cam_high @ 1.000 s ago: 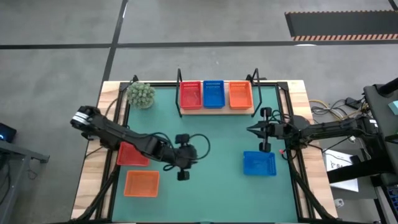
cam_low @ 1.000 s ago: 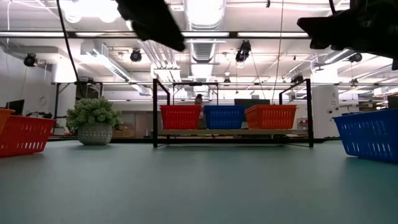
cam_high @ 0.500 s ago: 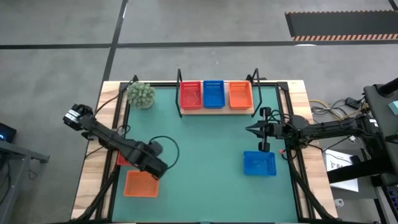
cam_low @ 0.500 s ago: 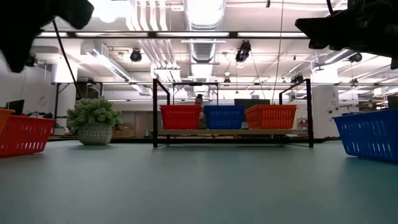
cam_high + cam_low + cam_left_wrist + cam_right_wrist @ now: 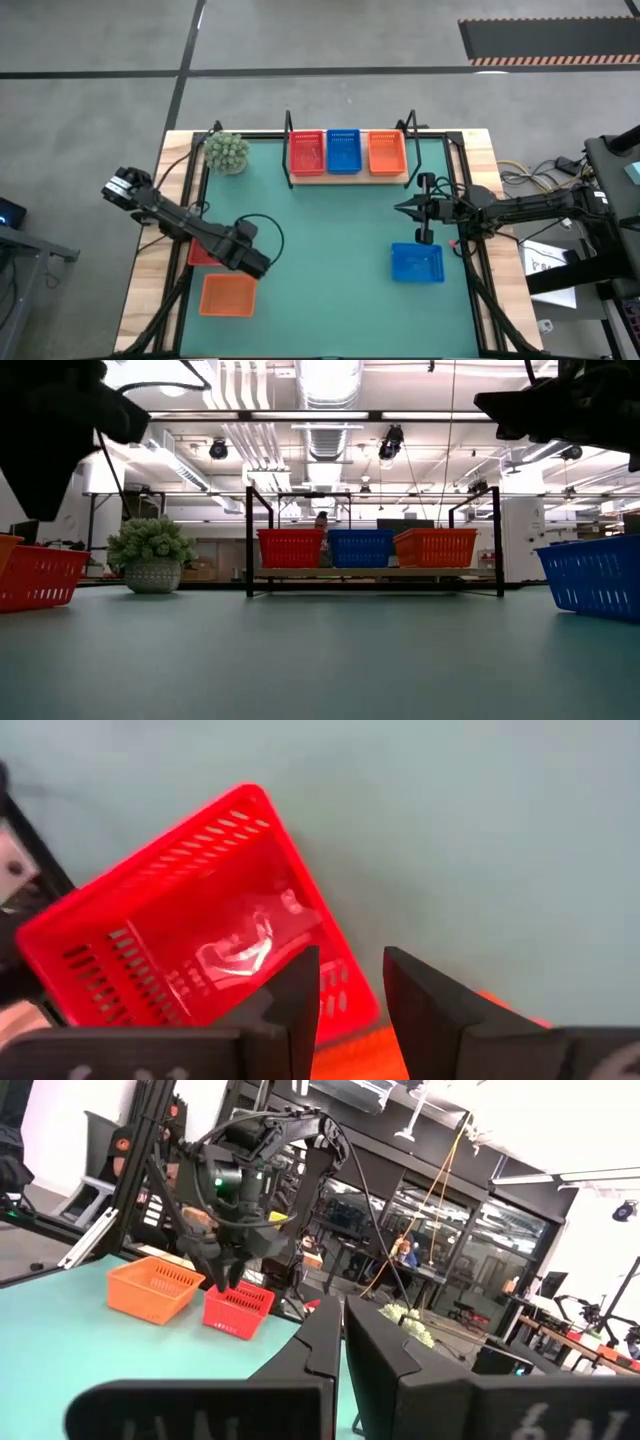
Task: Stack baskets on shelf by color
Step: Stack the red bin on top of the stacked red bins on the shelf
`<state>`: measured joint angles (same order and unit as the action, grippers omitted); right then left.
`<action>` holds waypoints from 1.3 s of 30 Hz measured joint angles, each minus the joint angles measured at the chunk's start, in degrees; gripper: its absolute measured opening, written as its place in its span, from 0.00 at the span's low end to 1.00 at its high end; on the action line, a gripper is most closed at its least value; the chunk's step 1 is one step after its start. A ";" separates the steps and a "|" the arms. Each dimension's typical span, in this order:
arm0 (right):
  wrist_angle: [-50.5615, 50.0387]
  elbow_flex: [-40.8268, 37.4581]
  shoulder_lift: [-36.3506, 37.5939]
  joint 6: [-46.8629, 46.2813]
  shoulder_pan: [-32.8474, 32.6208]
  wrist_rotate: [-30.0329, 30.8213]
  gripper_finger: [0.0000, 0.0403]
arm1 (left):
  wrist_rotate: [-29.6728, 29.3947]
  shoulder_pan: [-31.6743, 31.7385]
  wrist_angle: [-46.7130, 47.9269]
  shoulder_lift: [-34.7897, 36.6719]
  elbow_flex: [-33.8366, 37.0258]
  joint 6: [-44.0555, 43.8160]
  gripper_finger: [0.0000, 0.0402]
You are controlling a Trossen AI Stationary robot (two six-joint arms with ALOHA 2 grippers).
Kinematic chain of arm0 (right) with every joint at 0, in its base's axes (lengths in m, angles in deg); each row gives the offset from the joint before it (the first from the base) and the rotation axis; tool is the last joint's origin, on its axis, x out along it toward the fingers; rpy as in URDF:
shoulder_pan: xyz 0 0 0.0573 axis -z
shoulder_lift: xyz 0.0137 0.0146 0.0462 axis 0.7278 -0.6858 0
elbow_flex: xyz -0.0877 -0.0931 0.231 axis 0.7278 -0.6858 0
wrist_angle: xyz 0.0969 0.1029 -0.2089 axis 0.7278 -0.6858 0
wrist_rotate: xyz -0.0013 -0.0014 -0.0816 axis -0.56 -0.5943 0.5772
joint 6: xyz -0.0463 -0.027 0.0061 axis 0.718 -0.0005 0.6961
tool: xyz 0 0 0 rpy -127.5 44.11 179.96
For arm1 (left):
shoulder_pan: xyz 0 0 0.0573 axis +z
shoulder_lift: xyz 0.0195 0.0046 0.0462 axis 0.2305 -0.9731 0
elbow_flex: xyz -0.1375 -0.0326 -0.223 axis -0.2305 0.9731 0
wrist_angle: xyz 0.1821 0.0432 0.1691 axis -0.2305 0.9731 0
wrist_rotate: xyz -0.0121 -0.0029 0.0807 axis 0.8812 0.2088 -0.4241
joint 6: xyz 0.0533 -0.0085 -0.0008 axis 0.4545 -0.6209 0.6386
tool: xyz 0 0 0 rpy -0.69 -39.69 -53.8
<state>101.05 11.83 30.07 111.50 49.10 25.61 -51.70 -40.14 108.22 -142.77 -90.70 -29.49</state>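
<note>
My left fingers [image 5: 345, 995] hang slightly parted with nothing between them, just above the near edge of the loose red basket [image 5: 190, 935], not yet touching it. In the high view the left gripper [image 5: 250, 262] sits over the bench's left side, between that red basket [image 5: 203, 250] and the loose orange basket [image 5: 227, 295] just beside it. My right fingers [image 5: 335, 1335] are pressed together and empty; the right gripper [image 5: 420, 210] waits in the air near the right edge of the green mat [image 5: 330, 290], just behind the loose blue basket [image 5: 416, 263].

At the back of the bench stands the shelf [image 5: 347, 175], already carrying red [image 5: 306, 152], blue [image 5: 343, 151] and orange [image 5: 386, 152] in a row, left to right. From above or from the level view I cannot tell how many baskets are nested in each of those places. A potted plant [image 5: 227, 152] stands to the shelf's left.

I judge the job well along but unfinished: three baskets, one of each colour, remain on the mat. Each has to go onto its matching place. The red one under my left fingers looks like the next to take, and that needs me to come down over its rim.
</note>
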 joint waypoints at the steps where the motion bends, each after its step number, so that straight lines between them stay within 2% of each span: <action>1: -0.18 0.00 0.00 0.00 0.00 -0.02 0.03 | -0.04 0.30 -0.11 0.00 0.60 -0.01 0.24; 18: -0.61 0.07 0.00 0.02 0.00 0.05 0.03 | -0.13 2.50 -10.19 -0.02 10.76 0.02 0.24; 21: -0.63 0.07 0.00 0.02 0.00 0.09 0.03 | -0.13 2.50 -10.38 -0.02 11.49 -0.02 0.18; 24: -0.65 0.07 0.00 0.02 0.00 0.09 0.03 | -0.13 2.52 -11.02 -0.02 11.82 -0.07 0.08; 26: -0.65 0.07 0.00 0.01 0.00 0.10 0.03 | -0.15 2.52 -11.15 -0.01 11.83 -0.05 0.02; 33: -0.67 0.07 0.00 0.02 0.00 0.13 0.03 | -0.32 2.44 -8.03 -0.02 9.15 1.52 0.00; 36: -0.67 0.07 0.00 0.02 0.00 0.15 0.03 | -0.34 2.34 -7.03 -0.02 5.51 6.04 0.00; 39: -0.67 0.07 0.00 0.02 0.00 0.49 0.03 | -0.43 2.34 -6.09 -0.02 0.85 14.08 0.00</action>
<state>100.37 11.89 30.07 111.52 49.10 26.11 -52.14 -37.80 102.13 -142.79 -89.85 -15.41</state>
